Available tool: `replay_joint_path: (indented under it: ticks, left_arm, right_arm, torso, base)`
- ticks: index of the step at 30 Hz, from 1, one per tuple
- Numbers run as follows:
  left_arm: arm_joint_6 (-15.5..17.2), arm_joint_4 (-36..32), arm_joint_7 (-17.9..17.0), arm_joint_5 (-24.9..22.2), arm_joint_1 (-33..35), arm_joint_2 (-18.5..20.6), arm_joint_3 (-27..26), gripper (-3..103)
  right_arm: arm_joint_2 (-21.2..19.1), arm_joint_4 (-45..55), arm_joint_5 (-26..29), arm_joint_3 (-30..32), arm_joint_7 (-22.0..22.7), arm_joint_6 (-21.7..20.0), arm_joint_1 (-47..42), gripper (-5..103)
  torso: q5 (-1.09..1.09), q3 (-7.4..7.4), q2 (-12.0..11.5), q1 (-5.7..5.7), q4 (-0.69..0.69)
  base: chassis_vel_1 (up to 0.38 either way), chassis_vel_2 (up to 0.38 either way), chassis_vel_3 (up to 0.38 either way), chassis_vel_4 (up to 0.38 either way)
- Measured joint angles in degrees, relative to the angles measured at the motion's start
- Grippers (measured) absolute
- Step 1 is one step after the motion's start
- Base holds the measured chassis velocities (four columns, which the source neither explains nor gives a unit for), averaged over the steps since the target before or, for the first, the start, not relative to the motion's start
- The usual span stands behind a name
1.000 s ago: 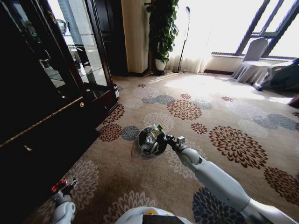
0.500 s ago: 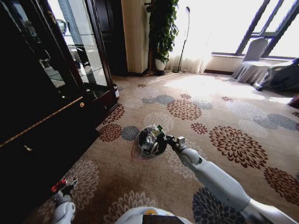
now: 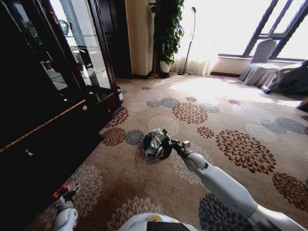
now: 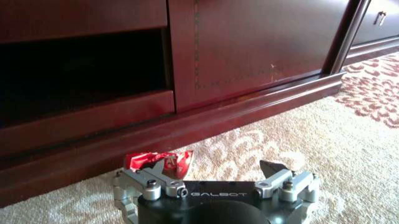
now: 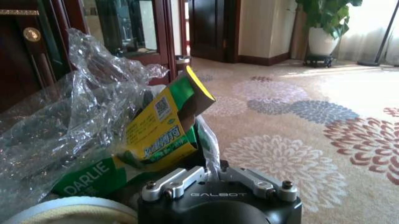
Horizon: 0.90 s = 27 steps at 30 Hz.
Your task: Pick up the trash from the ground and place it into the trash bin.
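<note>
Nothing moved since earlier frames: right gripper point(image 5: 215, 179) clamps clear bag point(image 5: 163, 126) at trash bin point(image 3: 155, 145) rim; left gripper point(image 4: 215, 175) open, red piece point(image 4: 159, 161) at one finger; open carpet point(image 3: 231, 120) beyond.

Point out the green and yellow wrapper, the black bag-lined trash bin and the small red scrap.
green and yellow wrapper point(image 5: 163, 133): right wrist view, its printed yellow face.
black bag-lined trash bin point(image 3: 155, 146): head view, its lined opening.
small red scrap point(image 4: 143, 160): left wrist view, its crumpled middle.

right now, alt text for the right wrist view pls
The right gripper is shut on the clear bag lining the bin, with a green and yellow wrapper loose inside. Beyond lies flowered carpet, with a dark cabinet and a potted plant behind.
</note>
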Motion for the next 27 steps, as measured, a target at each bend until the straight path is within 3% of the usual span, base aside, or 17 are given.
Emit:
replay_joint_path:
  ticks: [27]
  left_arm:
    - [0.0,0.0,0.0,0.0,0.0,0.0,0.0,100]
  right_arm:
    - [0.0,0.0,0.0,0.0,0.0,0.0,0.0,1]
  torso:
    - [0.01,0.00,0.0,0.00,0.00]
  base:
    - [0.017,0.018,-0.015,-0.015]
